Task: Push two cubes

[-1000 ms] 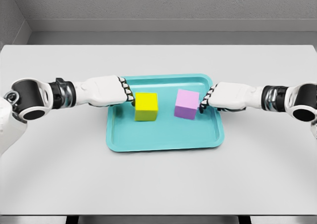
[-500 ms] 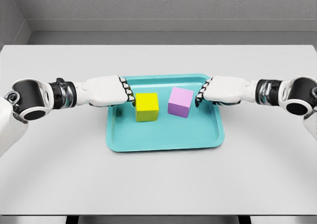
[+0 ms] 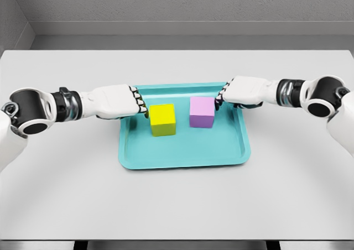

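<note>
Left hand at tray's left rim, fingers curled, gripping nothing, knuckles against yellow cube. Purple cube just beside it, toward tray's back edge. Right hand curled, empty, touching purple cube's right side.

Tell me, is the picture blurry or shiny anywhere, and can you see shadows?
Head view: everything looks sharp, with no glare. Light is soft and even; only faint shadows sit under the yellow cube and the purple cube on the teal tray.
</note>
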Tool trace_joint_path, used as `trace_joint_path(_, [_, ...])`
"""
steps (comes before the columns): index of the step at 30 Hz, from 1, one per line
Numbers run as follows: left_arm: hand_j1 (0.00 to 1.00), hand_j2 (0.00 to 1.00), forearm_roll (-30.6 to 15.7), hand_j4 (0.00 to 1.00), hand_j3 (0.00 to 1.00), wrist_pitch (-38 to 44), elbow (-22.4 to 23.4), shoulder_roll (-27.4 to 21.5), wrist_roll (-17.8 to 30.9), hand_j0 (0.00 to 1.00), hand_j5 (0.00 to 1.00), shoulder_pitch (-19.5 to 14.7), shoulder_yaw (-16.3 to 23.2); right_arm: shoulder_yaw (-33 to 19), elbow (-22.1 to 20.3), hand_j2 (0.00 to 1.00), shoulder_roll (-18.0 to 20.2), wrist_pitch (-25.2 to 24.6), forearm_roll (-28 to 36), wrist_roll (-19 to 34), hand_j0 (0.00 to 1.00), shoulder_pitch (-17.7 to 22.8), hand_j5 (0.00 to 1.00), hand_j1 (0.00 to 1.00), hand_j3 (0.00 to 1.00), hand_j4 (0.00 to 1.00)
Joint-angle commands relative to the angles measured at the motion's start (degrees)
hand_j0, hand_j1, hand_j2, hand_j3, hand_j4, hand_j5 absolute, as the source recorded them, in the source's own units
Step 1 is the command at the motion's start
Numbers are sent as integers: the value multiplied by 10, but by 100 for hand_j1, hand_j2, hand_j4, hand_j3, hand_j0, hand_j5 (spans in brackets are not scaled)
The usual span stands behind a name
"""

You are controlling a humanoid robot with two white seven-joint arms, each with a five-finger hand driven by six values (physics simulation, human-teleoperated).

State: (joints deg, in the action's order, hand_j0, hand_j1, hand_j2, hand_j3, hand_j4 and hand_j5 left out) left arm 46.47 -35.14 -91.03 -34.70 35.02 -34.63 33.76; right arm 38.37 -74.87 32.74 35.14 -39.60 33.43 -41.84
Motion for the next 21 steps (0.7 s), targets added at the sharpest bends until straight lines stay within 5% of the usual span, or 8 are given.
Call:
trace_joint_path(1, [72, 72, -4, 72, 72, 1, -1, -8, 0, 72, 72, 0, 0, -1, 4, 62, -6, -1, 1, 1, 62, 0, 62, 62, 62, 62])
trace_joint_path(21, [72, 72, -9, 72, 72, 1, -27, -48, 0, 72, 72, 7, -3, 3, 23, 62, -33, -1, -6, 1, 62, -12, 62, 62, 62, 62])
